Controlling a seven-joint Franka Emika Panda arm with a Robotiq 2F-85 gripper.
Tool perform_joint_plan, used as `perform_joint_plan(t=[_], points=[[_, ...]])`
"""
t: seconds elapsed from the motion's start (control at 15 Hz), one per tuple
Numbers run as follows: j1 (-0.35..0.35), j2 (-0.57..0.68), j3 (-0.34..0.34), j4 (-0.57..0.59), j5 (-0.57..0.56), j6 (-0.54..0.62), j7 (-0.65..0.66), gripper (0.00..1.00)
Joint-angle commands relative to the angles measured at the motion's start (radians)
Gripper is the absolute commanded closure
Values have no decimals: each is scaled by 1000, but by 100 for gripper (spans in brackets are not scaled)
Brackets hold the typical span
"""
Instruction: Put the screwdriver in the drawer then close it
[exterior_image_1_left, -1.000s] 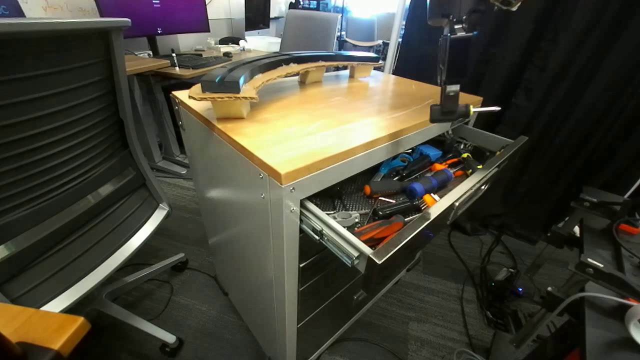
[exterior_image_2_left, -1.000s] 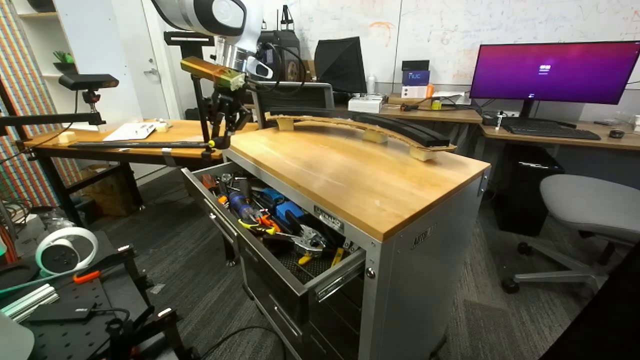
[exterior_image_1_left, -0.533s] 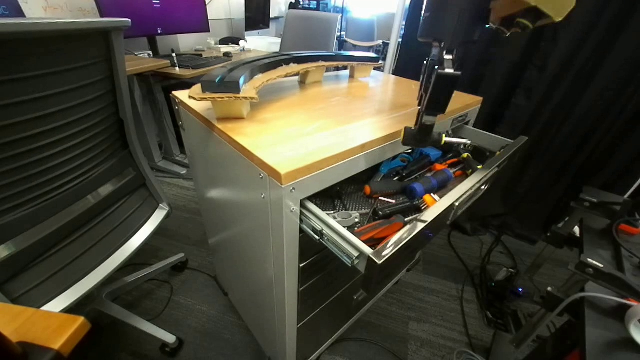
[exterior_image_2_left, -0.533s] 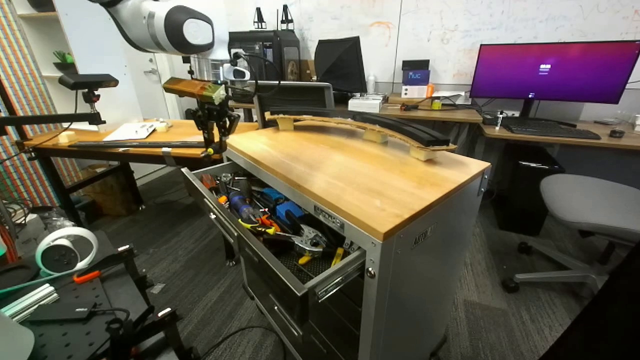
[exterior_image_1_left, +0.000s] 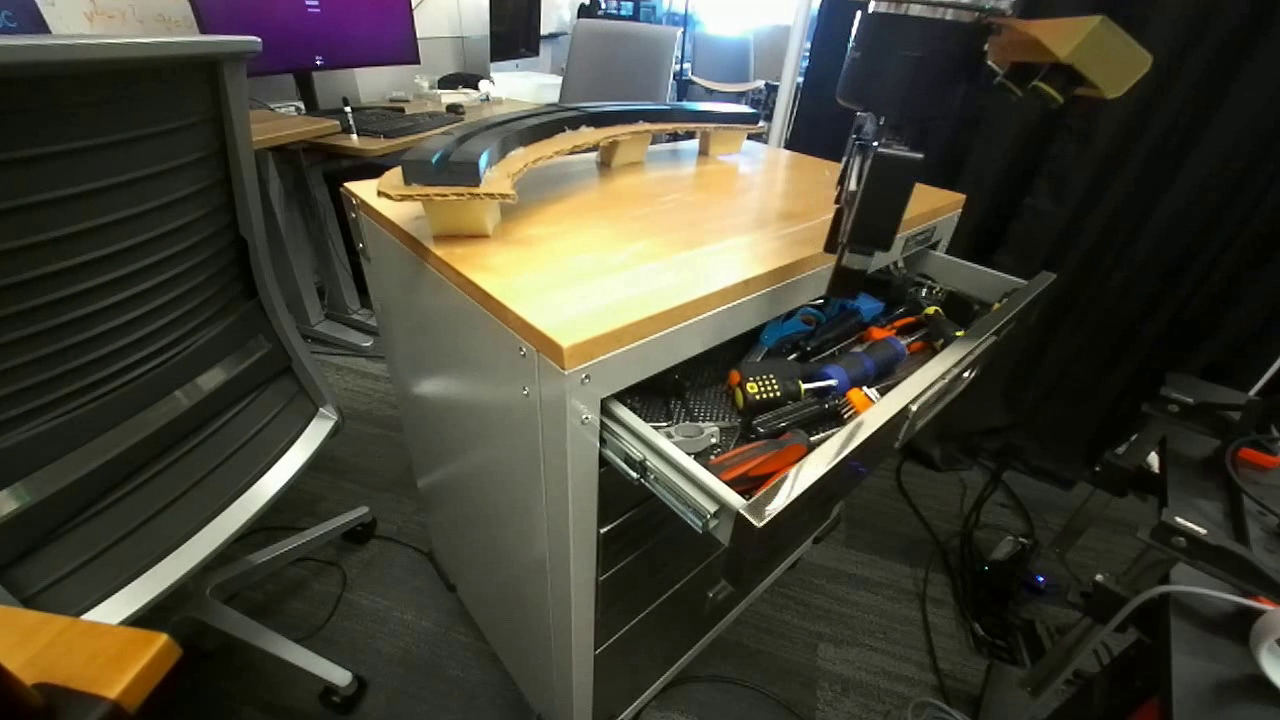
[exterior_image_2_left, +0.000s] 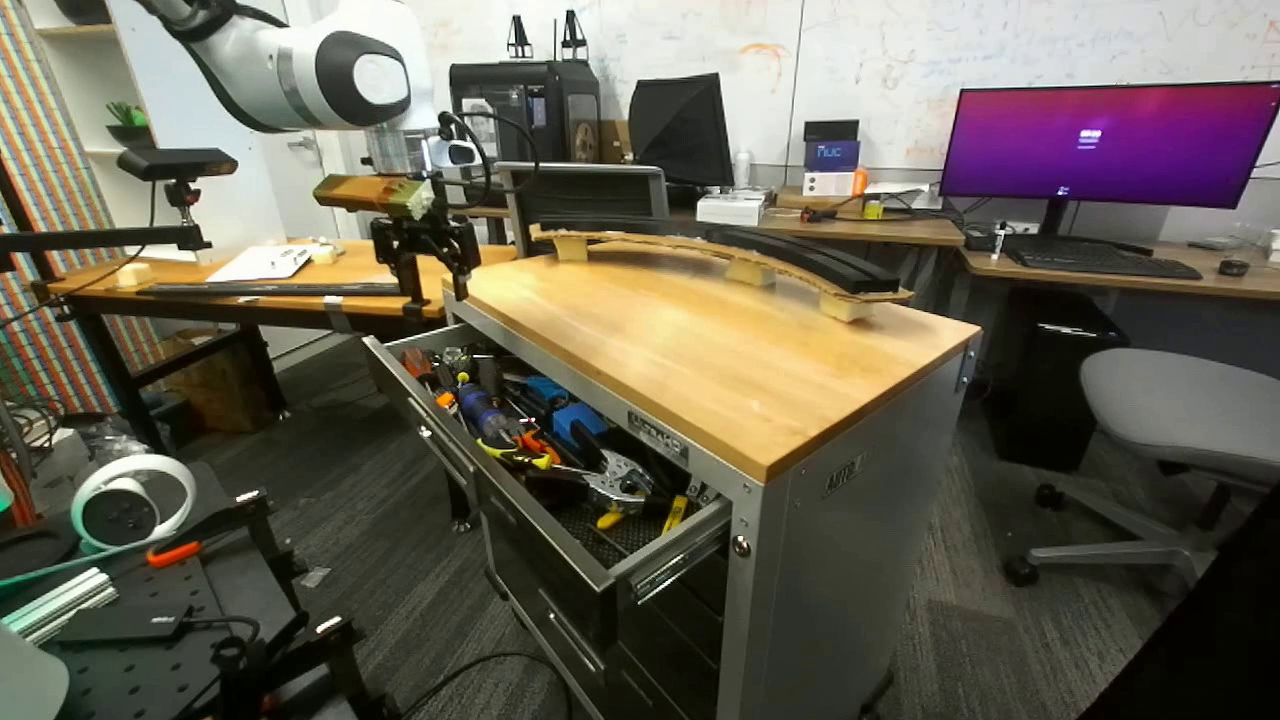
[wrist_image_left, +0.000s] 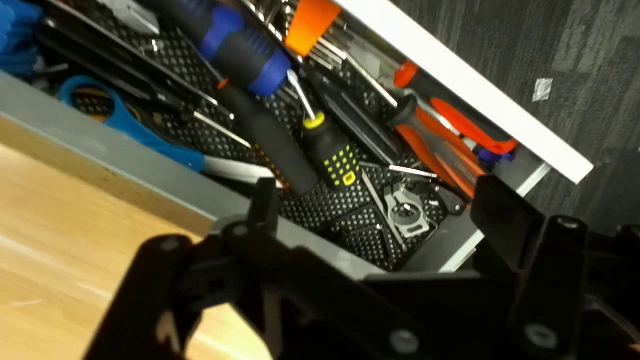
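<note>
Below the front edge of the bench (exterior_image_1_left: 650, 250), the screwdriver (wrist_image_left: 331, 152) lies in the drawer (exterior_image_1_left: 850, 430), freshly released; gripper (wrist_image_left: 376, 197) spread, lifting away seems next

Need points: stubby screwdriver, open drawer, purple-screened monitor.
Stubby screwdriver (wrist_image_left: 329, 147): wrist view, on its black handle.
Open drawer (exterior_image_1_left: 835, 448): in an exterior view, on its front rim.
Purple-screened monitor (exterior_image_2_left: 1105, 145): in an exterior view, on its screen.

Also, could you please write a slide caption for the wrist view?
Past open jaws, the stubby screwdriver lies in the open drawer beside a longer dark handle.
</note>
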Motion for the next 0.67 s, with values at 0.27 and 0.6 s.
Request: perform_joint_plan(t=[0.27,0.6], points=[[-49,-58,-40,-69,118,-452,-57,0],[-60,81,-57,-92,141,-325,-5,50]])
